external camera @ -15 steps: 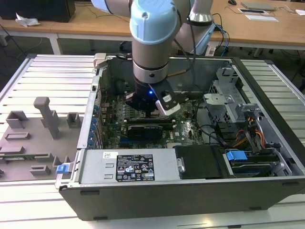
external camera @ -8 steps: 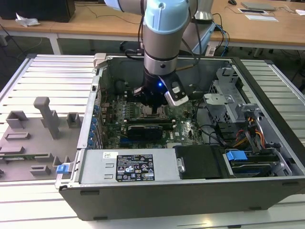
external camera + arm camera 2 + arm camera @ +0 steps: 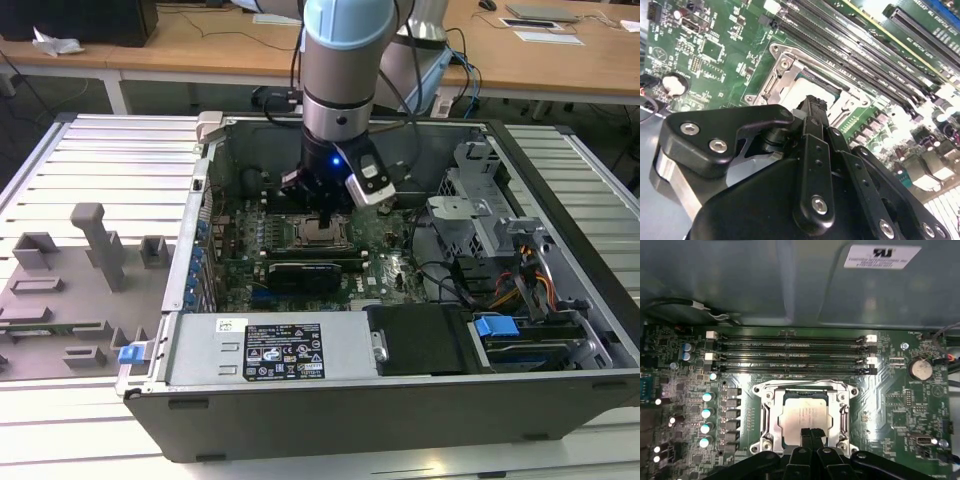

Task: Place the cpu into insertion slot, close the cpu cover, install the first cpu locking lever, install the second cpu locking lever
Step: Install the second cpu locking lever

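CPU seated in slot, cover down over it; gripper closed, tips at the CPU's edge.

The cpu (image 3: 806, 414) lies flat in the insertion slot (image 3: 771, 416) on the motherboard (image 3: 890, 405), mid-case in the exterior view, silver top showing through the window of the cpu cover (image 3: 805, 388), which looks closed. So the placing and probably the cover step look done; I can't tell whether either locking lever is latched. The gripper (image 3: 811, 432) has fingers pressed together, holding nothing, just over the cpu's near edge. Print on the cpu top is too faint to read. White labels on the case wall (image 3: 882, 256) and the power supply (image 3: 284, 352) carry print I leave unread.
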